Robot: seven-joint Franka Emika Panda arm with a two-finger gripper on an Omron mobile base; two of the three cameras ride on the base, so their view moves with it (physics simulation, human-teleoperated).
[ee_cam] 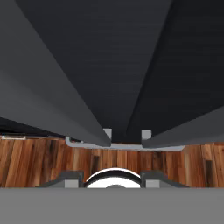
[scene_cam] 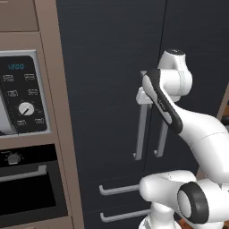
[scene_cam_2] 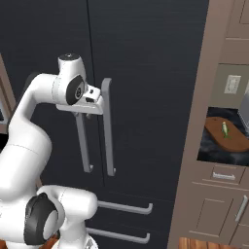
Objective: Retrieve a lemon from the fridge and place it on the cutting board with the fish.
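Note:
The dark fridge (scene_cam: 103, 67) (scene_cam_2: 146, 58) stands with both doors closed, so the lemon is hidden. My gripper (scene_cam: 142, 103) (scene_cam_2: 82, 114) sits at the top end of the left door's vertical grey handle (scene_cam: 141, 134) (scene_cam_2: 85, 146), fingers open, with no bar between them. The hand view looks straight down the fridge front (ee_cam: 113, 65) toward the floor. Far right, on a dark counter, the reddish-brown cutting board (scene_cam_2: 226, 133) carries the small greenish fish (scene_cam_2: 224, 129).
The right door's handle (scene_cam: 161, 138) (scene_cam_2: 108, 126) hangs just beside the left one. Two horizontal drawer handles (scene_cam: 118, 190) (scene_cam_2: 124, 208) lie below. A microwave panel (scene_cam: 24, 94) and oven (scene_cam: 27, 188) fill the brown column on the left. Brown cabinet drawers (scene_cam_2: 219, 175) sit under the counter.

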